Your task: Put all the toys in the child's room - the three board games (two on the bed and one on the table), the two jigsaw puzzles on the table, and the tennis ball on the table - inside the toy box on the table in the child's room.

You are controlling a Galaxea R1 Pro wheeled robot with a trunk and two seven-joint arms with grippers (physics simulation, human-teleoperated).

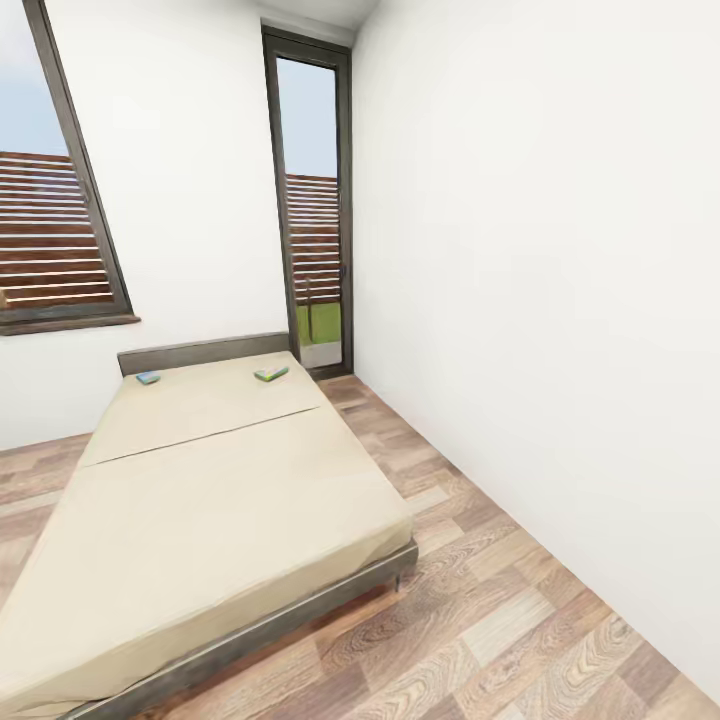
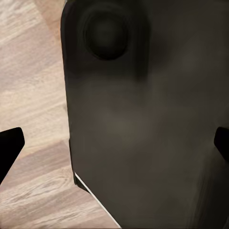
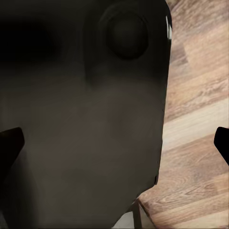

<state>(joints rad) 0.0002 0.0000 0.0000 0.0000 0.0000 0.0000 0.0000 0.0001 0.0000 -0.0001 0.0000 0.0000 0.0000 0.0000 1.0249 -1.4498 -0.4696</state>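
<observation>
Beige bed (image 1: 200, 520) stretches toward 12 o'clock, two board games (image 1: 271, 374) by its headboard (image 1: 200, 352), well beyond both wide-spread, empty grippers (image 2: 114, 143).

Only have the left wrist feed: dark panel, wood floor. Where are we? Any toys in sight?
Observer: The head view shows the bed straight ahead, with two flat boxes lying on the mattress near the headboard.
Operator: Which boxes?
Observer: A blue board game on the left and a green board game on the right, well apart. The lettering is too small to read.
Operator: Is the right end effector holding anything?
Observer: No. In the right wrist view the right end effector has its fingertips spread wide with nothing gripped. Behind them are a dark part of the robot and the wood floor.
</observation>
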